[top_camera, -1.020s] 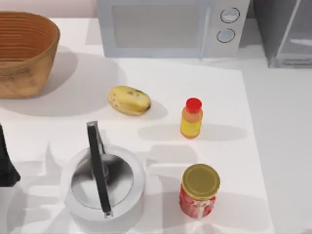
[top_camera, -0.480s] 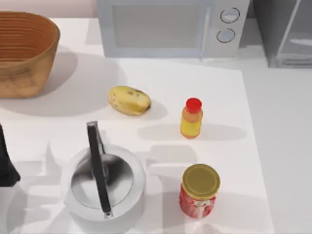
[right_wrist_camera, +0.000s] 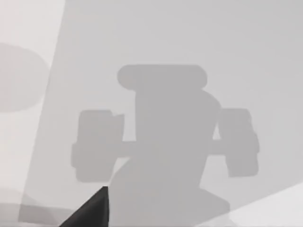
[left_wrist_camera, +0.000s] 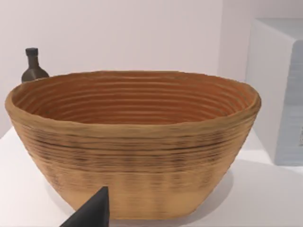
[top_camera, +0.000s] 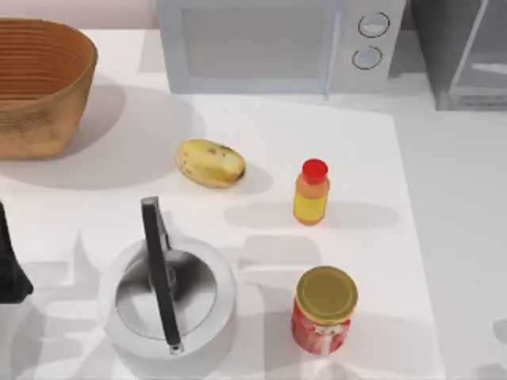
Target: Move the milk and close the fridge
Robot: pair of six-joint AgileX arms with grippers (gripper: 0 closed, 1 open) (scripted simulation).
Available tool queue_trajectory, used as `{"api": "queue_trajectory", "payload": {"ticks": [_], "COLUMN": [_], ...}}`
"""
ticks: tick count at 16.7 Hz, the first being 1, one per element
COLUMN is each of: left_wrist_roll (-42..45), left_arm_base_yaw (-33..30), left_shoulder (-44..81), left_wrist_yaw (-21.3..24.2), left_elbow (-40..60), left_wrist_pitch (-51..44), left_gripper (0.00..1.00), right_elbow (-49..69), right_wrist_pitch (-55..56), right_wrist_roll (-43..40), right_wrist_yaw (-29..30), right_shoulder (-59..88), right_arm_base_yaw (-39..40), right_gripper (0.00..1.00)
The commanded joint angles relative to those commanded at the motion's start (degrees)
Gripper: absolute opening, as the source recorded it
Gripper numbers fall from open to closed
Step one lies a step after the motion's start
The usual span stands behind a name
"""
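Left hand [top_camera: 9,273] sits parked at the near left edge of the bench [top_camera: 444,237], can't tell its finger state; right hand's state is anyone's guess too. Fridge [top_camera: 463,51] is in the far right corner, just right of the microwave [top_camera: 277,43]. Milk's location can't be made out. Kettle [top_camera: 166,297] sits near-left.

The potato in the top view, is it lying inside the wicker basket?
No, the potato lies on the white table, apart from the wicker basket, between that basket and the yellow bottle.
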Motion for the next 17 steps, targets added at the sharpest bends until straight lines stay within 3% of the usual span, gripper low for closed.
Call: {"api": "queue_trajectory", "payload": {"ticks": [10,17], "left_wrist_roll": [0.0,0.0], "left_arm_base_yaw": [0.0,0.0], "left_shoulder": [0.0,0.0], "left_wrist_yaw": [0.0,0.0], "left_elbow": [0.0,0.0], "left_wrist_pitch": [0.0,0.0], "left_gripper": [1.00,1.00], "right_elbow": [19.2,26.8], "right_wrist_pitch": [-0.7,4.2], "right_wrist_roll": [-59.9,-87.7], "right_wrist_yaw": [-24.4,-39.3], "right_shoulder": [60.1,90.4], "right_arm_base_yaw": [-51.7,-79.5], "right_gripper": [1.00,1.00]}}
